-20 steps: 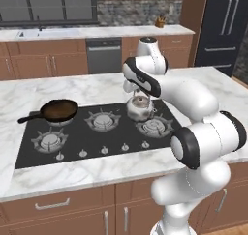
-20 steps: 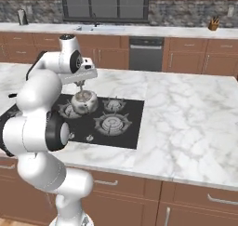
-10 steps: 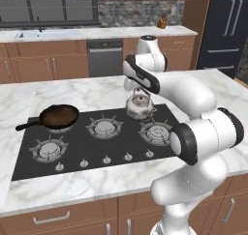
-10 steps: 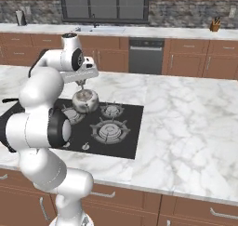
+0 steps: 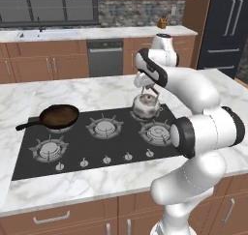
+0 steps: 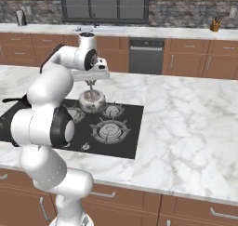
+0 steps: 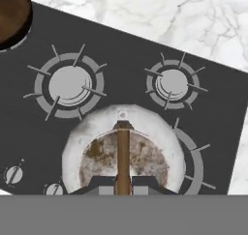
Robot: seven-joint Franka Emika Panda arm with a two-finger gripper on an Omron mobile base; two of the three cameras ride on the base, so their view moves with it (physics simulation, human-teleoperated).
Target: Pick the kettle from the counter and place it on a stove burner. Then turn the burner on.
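Note:
The small silver kettle (image 5: pixel 146 106) (image 6: pixel 92 101) hangs just above the black cooktop. My gripper (image 5: pixel 147 90) (image 6: pixel 91 84) (image 7: pixel 122 183) is shut on its arched handle (image 7: pixel 122 149) from above. In the hand view the kettle's round body (image 7: pixel 160 147) covers the left part of the front right stove burner (image 7: pixel 196 166) (image 5: pixel 156 131) (image 6: pixel 110 129). The white marble counter (image 5: pixel 97 91) (image 6: pixel 186 122) surrounds the cooktop.
A dark frying pan (image 5: pixel 59 116) (image 7: pixel 10 14) sits on the back left burner. The centre burner (image 5: pixel 105 127) (image 7: pixel 70 84), a small back right burner (image 6: pixel 113 110) (image 7: pixel 172 84) and the front left burner (image 5: pixel 50 149) stand bare. Small silver knobs (image 5: pixel 106 159) (image 7: pixel 13 175) line the cooktop's front edge.
The whole picture has shifted a little, so the camera has moved. The kettle, still in my grip, has drifted slightly right towards the front right burner.

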